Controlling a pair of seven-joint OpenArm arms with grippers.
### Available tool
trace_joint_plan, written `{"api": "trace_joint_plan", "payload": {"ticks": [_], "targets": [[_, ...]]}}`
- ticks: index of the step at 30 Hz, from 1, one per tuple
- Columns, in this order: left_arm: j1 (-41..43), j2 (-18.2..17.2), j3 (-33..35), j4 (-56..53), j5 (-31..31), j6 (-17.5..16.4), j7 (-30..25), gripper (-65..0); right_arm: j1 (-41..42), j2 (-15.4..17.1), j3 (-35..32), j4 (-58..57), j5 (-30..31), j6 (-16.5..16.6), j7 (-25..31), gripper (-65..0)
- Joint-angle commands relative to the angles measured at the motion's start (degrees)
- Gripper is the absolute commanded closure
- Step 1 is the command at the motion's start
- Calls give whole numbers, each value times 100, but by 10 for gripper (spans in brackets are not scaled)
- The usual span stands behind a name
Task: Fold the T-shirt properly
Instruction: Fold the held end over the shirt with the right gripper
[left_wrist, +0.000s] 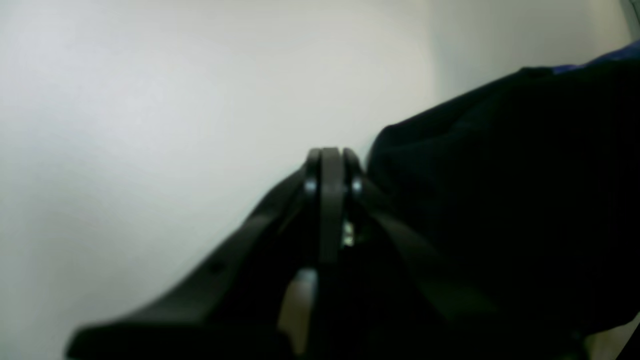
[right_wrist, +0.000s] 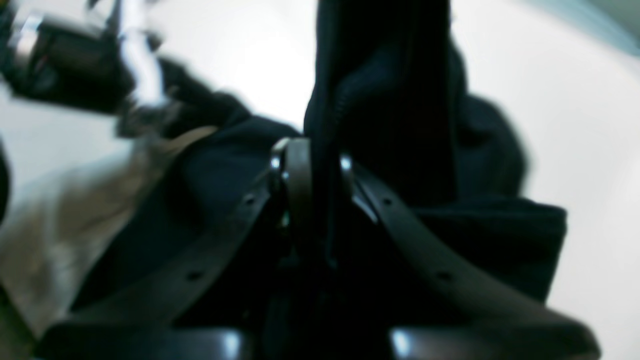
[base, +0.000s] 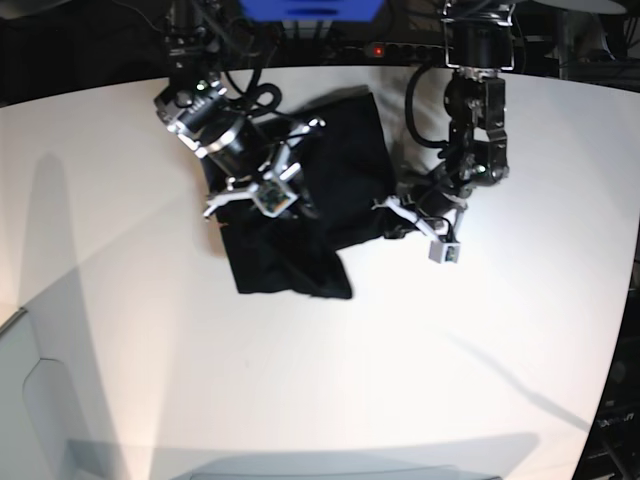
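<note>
Right pincer (right_wrist: 310, 165) clamped on a raised fold of black T-shirt (right_wrist: 390, 100), white table (right_wrist: 575, 125) beneath

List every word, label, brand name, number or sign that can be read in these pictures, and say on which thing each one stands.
None can be read.
The plain black cloth T-shirt: no print or label visible.
The blue box at the far edge of the white table: no lettering visible.
Small white camera module on the left arm: any marking too small to read.
Both wrist views: too blurred for any text.

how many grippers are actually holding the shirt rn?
1. The right gripper is shut on a fold of the T-shirt. The left gripper is shut beside the cloth, holding nothing visible.
</note>
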Motion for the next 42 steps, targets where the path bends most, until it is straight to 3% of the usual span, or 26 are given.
{"api": "trace_joint_plan", "payload": {"ticks": [1, 10, 15, 21, 32, 36, 40, 42], "targets": [[-11, 4, 15, 10, 90, 43, 206, 0, 33, -42, -124, 35, 175, -66, 241, 0], [33, -5, 15, 10, 64, 43, 206, 0, 200, -42, -818, -791, 158, -66, 250, 0], [51, -13, -29, 28, 46, 43, 206, 0, 437, -42, -827, -1257, 158, -66, 250, 0], [262, -13, -601, 327, 38, 34, 303, 0, 719, -42, -818, -1679, 149, -66, 241, 0], [657, -13, -2983, 1971, 29, -28, 1788, 0, 780, -42, -818, -1714, 149, -66, 241, 0], [693, -75, -3730, 2313, 29, -28, 1999, 0, 789, -42, -818, -1714, 149, -66, 241, 0], [693, -277, -4029, 2278, 29, -45, 2026, 0, 789, -42, -827, -1705, 149, -66, 241, 0], [693, -312, -4135, 2278, 29, -300, 2026, 0, 789, -34, -853, -1697, 149, -66, 241, 0]]}}
